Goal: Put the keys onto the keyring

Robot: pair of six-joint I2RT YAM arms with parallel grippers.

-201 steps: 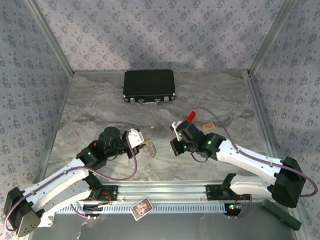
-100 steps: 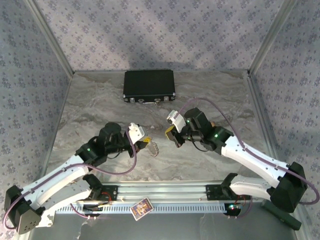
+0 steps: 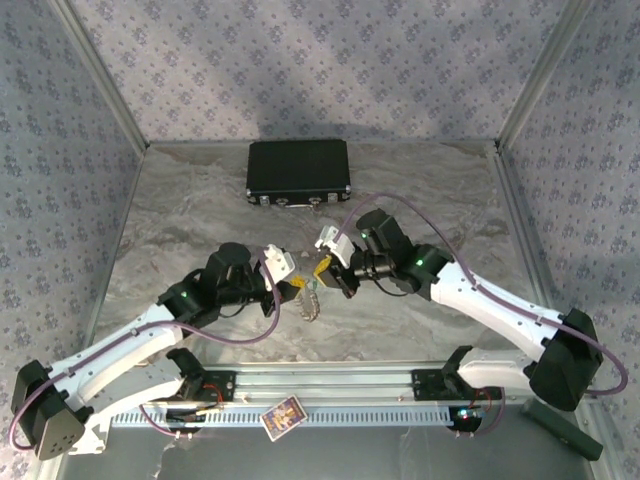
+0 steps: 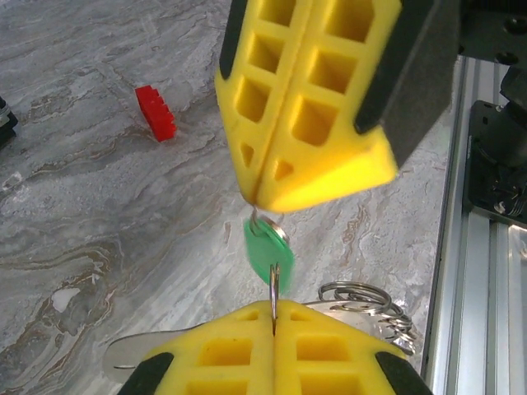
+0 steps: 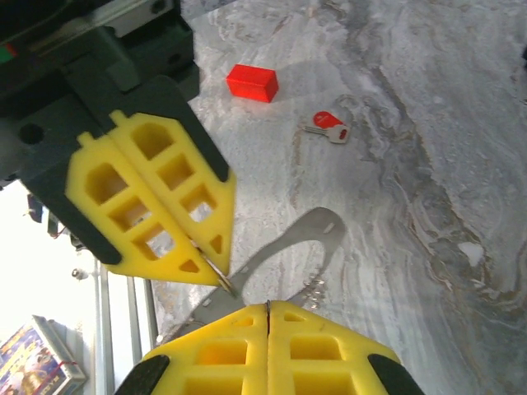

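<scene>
My left gripper (image 3: 298, 290) and right gripper (image 3: 323, 266) meet tip to tip over the middle of the table. In the left wrist view, my left gripper (image 4: 273, 309) is shut on a thin edge-on ring of the keyring (image 4: 366, 300), whose coiled rings and chain hang to the right. A green key (image 4: 268, 247) hangs between the two sets of tips, right under the right gripper's fingers (image 4: 305, 107). In the right wrist view, my right gripper (image 5: 268, 309) is shut, and the keyring's silvery loop (image 5: 309, 234) curves behind it. A red key (image 5: 329, 125) lies on the table.
A black rectangular case (image 3: 298, 172) stands at the back of the marbled table (image 3: 180, 220). A red block (image 5: 252, 82) lies near the red key. A small card (image 3: 283, 416) rests on the rail at the near edge.
My right arm has swung left and forward until its tips reach the left gripper. The left gripper has shifted slightly right with the keyring hanging from it.
</scene>
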